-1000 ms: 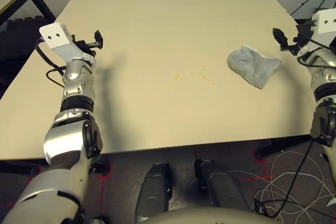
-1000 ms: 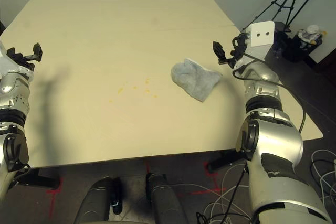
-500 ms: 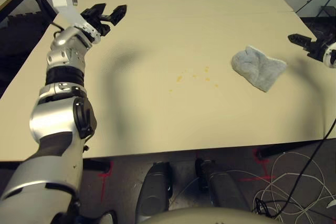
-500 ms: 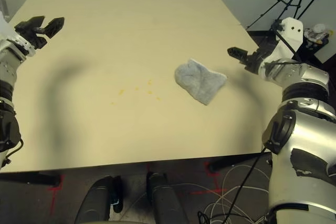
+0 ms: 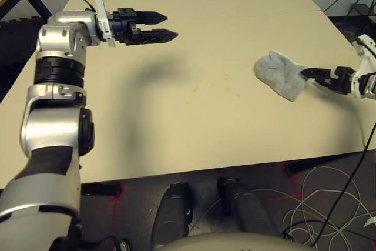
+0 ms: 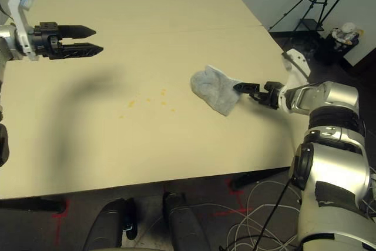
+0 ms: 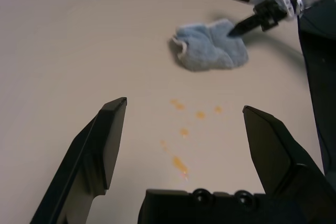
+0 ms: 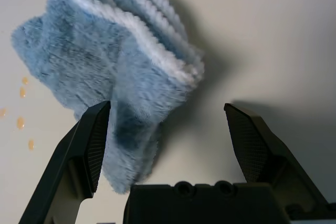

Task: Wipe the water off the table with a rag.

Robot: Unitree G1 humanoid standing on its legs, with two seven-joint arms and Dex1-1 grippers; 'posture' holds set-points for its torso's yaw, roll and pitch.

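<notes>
The right tool (image 6: 245, 88) hangs low at the rag's near edge, its two black fingers spread wide and empty, one fingertip (image 8: 97, 124) over the fuzzy pile and the other over bare desk (image 5: 235, 39). The grey-blue rag (image 6: 214, 89) lies crumpled on the right side of the desk, with the orange-yellow water droplets (image 5: 212, 86) a little to its left. To grip well, the tool should probably slide forward so that a thick fold, not just the white-trimmed hem, sits between the fingers, then press down before closing. The left tool (image 5: 160, 26) hovers wide open and empty above the desk's far left, well apart from the rag.
</notes>
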